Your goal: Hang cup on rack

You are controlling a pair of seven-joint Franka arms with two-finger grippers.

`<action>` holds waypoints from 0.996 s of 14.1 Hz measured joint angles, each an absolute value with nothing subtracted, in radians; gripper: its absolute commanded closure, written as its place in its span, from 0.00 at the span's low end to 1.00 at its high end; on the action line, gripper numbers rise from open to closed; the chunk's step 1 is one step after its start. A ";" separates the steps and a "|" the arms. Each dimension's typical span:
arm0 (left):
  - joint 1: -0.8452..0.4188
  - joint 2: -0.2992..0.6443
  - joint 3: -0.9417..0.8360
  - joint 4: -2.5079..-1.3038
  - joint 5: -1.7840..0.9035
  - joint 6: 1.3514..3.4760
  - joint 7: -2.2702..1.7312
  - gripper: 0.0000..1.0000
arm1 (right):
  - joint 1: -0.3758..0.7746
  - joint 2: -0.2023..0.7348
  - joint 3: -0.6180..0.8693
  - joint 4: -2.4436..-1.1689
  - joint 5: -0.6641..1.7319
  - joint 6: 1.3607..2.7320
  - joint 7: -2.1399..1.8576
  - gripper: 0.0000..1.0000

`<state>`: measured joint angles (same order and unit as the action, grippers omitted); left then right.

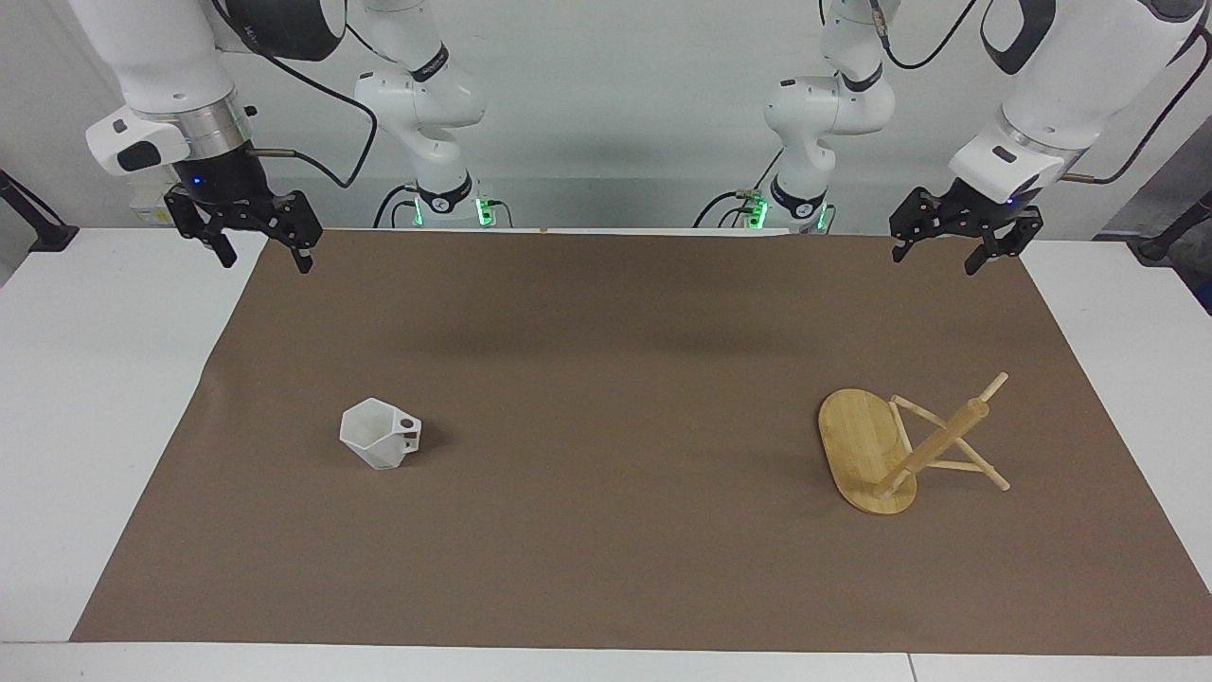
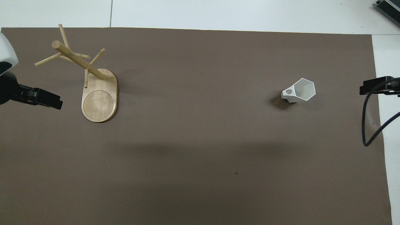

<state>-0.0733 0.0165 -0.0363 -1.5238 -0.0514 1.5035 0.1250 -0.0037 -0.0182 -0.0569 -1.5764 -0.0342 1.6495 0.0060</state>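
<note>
Cup (image 1: 381,433) stands upright on the brown mat (image 1: 606,379), toward the right arm's end of the desk (image 1: 114,379), handle facing the rack. Rack (image 1: 895,445) stands toward the left arm's end, well apart from the cup. Left gripper (image 1: 961,248) and right gripper (image 1: 258,248) hang over the mat's corners nearest the robots, jaws released, holding nothing.

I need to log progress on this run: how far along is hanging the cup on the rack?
Nothing looks done yet. The cup sits on the brown mat toward the right arm's end, apart from the rack, which stands toward the left arm's end with bare pegs. Nothing is in hand: the right gripper and left gripper hang open and empty over the mat's edge nearest the robots. Grasping, carrying and hanging all remain.
</note>
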 measured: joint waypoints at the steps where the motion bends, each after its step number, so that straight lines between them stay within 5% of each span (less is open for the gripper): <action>1: -0.073 0.016 -0.036 -1.524 -0.051 1.504 0.125 0.00 | -0.004 -0.020 -0.056 -1.578 -0.034 1.646 0.006 0.00; 14: -0.073 0.016 -0.036 -1.524 -0.051 1.504 0.125 0.00 | -0.008 -0.024 -0.063 -1.705 -0.034 1.802 -0.097 0.00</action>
